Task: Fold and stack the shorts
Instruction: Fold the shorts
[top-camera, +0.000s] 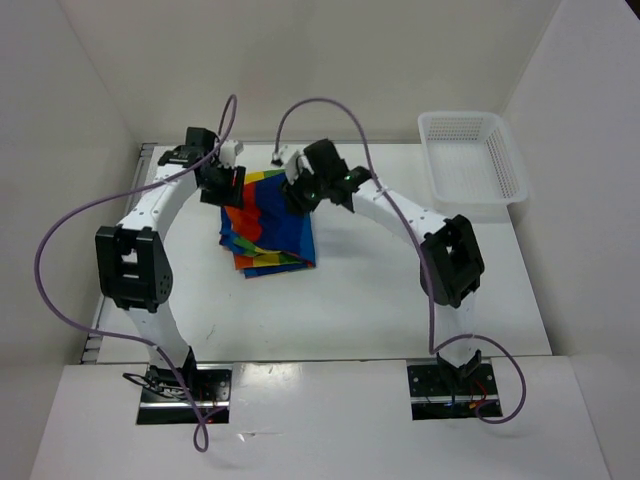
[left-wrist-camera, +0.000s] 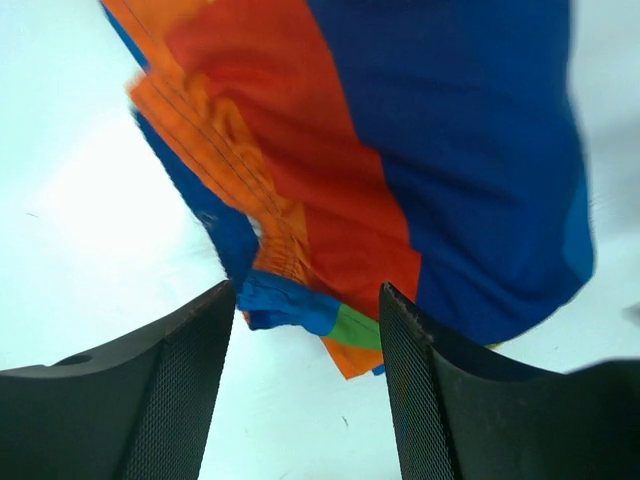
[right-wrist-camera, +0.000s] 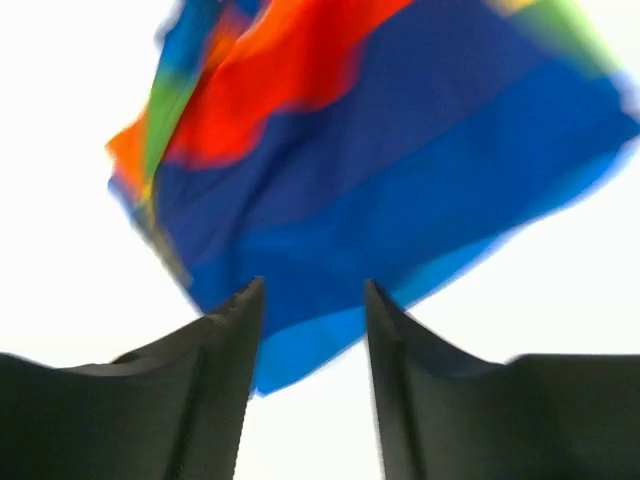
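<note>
The rainbow-striped shorts (top-camera: 268, 236) lie folded into a compact pile toward the back left of the table. My left gripper (top-camera: 222, 186) hovers at the pile's far left corner; in the left wrist view the gripper (left-wrist-camera: 307, 300) is open, its jaws either side of the blue and green cloth edge (left-wrist-camera: 300, 305), holding nothing. My right gripper (top-camera: 304, 192) hovers at the pile's far right corner; in the right wrist view the gripper (right-wrist-camera: 310, 295) is open over the blue cloth edge (right-wrist-camera: 330, 250), holding nothing. The right wrist view is blurred.
A white lattice plastic basket (top-camera: 473, 160) stands at the back right of the table. Purple cables arch above both arms. White walls close in the table at the back and both sides.
</note>
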